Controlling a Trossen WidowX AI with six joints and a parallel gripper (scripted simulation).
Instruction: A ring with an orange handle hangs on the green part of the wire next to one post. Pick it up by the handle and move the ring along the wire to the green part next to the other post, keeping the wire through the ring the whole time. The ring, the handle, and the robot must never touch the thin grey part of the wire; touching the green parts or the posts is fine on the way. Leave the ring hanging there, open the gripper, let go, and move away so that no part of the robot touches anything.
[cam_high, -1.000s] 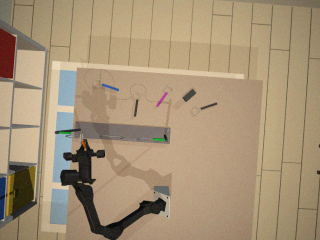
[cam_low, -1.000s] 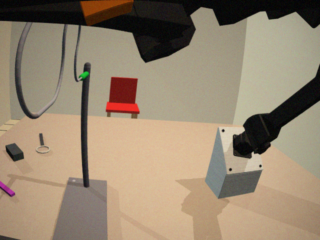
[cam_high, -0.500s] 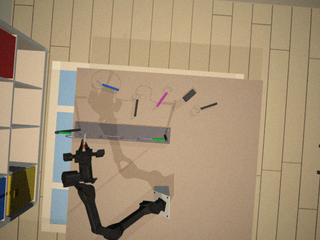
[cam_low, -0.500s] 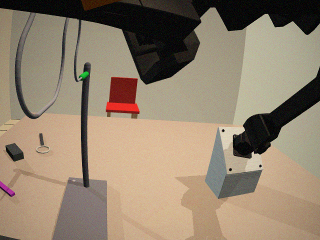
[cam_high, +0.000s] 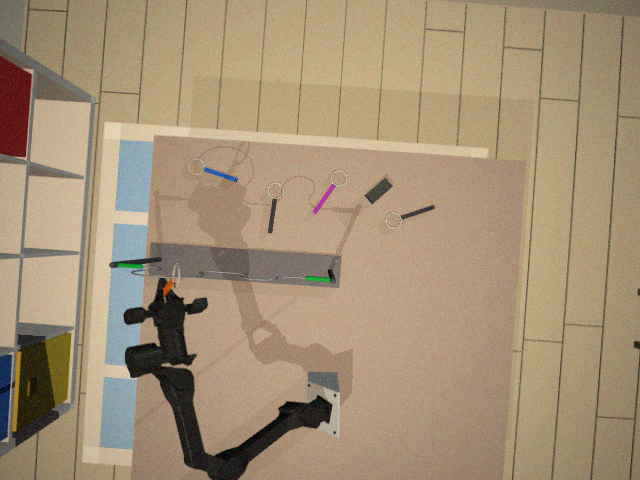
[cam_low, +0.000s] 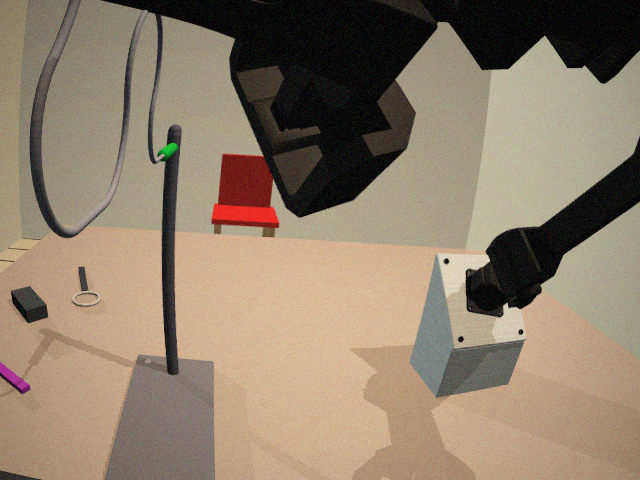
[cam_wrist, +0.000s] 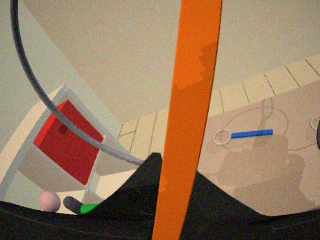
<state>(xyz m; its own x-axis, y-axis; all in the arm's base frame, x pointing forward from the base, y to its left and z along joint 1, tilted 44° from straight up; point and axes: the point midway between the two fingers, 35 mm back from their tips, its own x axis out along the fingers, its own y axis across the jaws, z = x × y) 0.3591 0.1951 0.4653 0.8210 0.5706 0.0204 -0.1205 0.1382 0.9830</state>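
My gripper (cam_high: 164, 289) (cam_wrist: 162, 162) is shut on the orange handle (cam_high: 168, 286) (cam_wrist: 191, 100). The pale ring (cam_high: 179, 276) stands nearly edge-on in the top view, beside the wire's left loop; it is outside the wrist view. I cannot tell for sure how the wire passes through it. The grey wire (cam_low: 36, 124) (cam_wrist: 30, 85) curves to the left of the handle in the wrist view. One green part (cam_high: 129, 265) (cam_wrist: 89, 208) is at the left post; the other green part (cam_high: 318, 279) (cam_low: 168, 151) is at the right post (cam_low: 169, 248). The black arm hides the fingers in the exterior view.
The grey base plate (cam_high: 206, 258) (cam_low: 160, 423) lies under the wire. Behind it lie ring tools with blue (cam_high: 221, 174) (cam_wrist: 252, 134), black (cam_high: 271, 215) and magenta (cam_high: 324, 198) handles, a dark block (cam_high: 378, 190) and another black-handled ring tool (cam_high: 417, 212). Shelves stand at the left.
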